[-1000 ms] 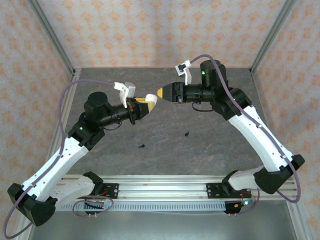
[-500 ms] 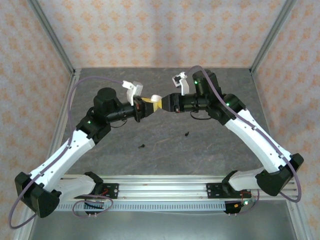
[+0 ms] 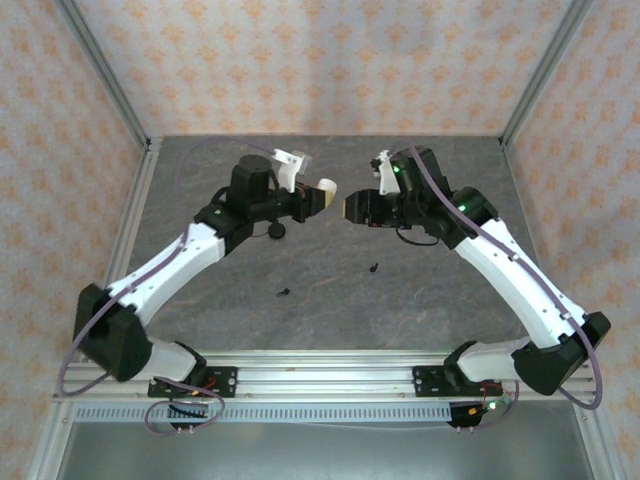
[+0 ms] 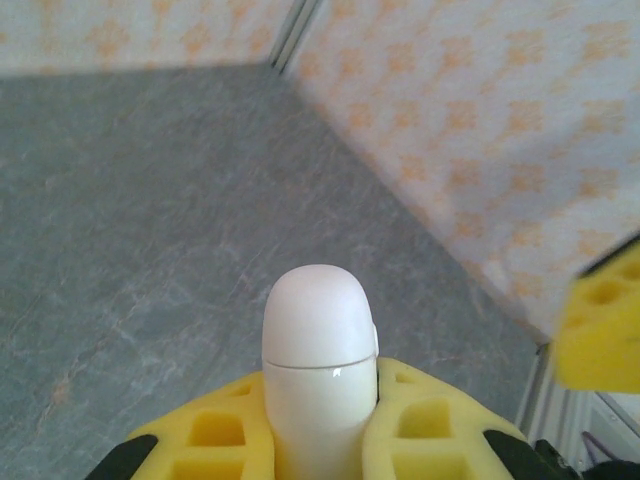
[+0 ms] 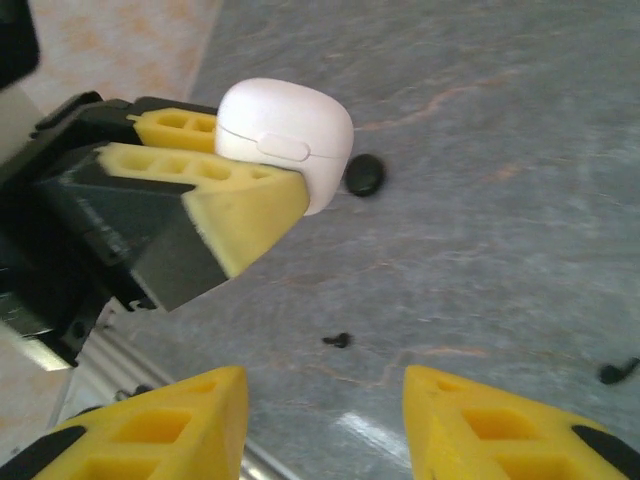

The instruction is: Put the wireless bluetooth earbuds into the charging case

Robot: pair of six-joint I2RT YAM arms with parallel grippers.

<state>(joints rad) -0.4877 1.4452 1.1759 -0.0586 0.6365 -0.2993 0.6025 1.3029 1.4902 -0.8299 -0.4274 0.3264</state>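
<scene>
Aloft, left pincer (image 3: 317,198) around white case (image 4: 318,335)

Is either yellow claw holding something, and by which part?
The left pincer clamps a small white rounded plastic case by its lower body, rounded top free. The right pincer holds nothing.

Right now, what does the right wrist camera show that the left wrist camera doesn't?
Right wrist, not left: two black earbuds and a dark round object on the table, plus the oblong tab on the white case. Left wrist, not right: the enclosure's corner post, with the case seen end-on. Both: the white case clamped in the left tool, the grey table, the patterned wall.
</scene>
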